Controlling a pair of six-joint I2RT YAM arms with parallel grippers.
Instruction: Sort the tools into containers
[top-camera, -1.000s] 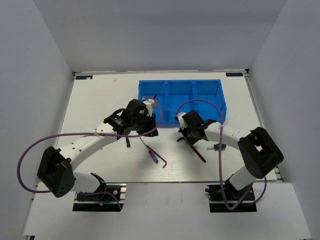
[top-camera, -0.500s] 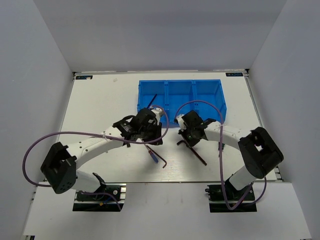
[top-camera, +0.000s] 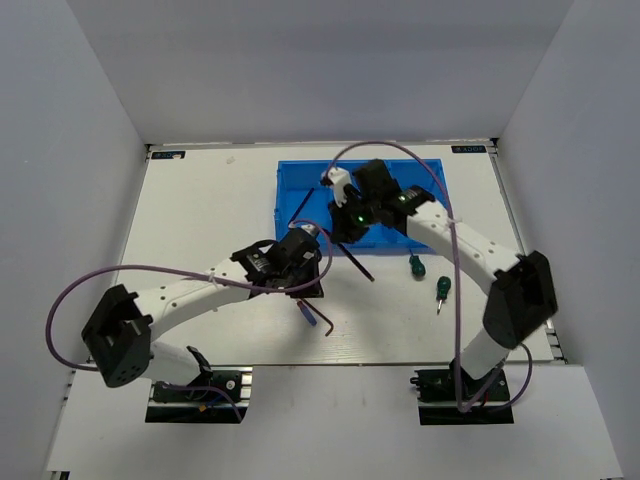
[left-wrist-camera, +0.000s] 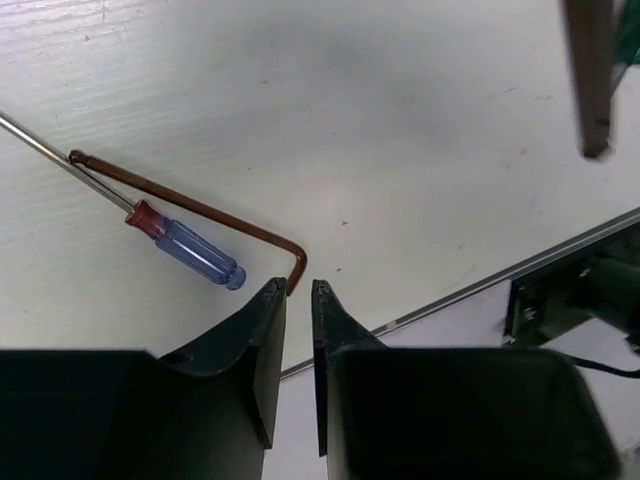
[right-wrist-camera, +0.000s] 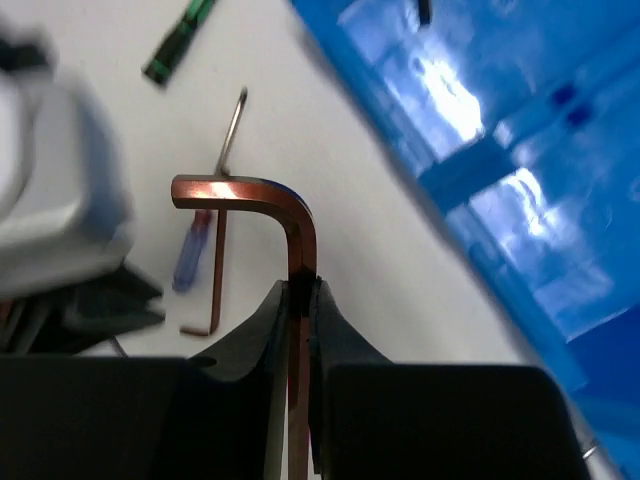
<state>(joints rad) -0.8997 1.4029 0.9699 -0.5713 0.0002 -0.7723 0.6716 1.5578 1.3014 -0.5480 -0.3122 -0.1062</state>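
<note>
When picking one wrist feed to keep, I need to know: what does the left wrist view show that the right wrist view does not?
Only the left wrist view: the narrow gap between the left gripper's fingers, and the table's near edge. Only the right wrist view: the right gripper shut on a copper hex key, the blue tray, a green-handled screwdriver. Both: the blue-handled screwdriver and the brown hex key lying beside it on the table.

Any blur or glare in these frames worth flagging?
Top external: sharp, evenly lit. Left wrist: table and blue-handled screwdriver crisp; a dark bar at upper right is out of focus. Right wrist: blue tray smeared with white glare, and the hex key in the right gripper glints at its bend.
</note>
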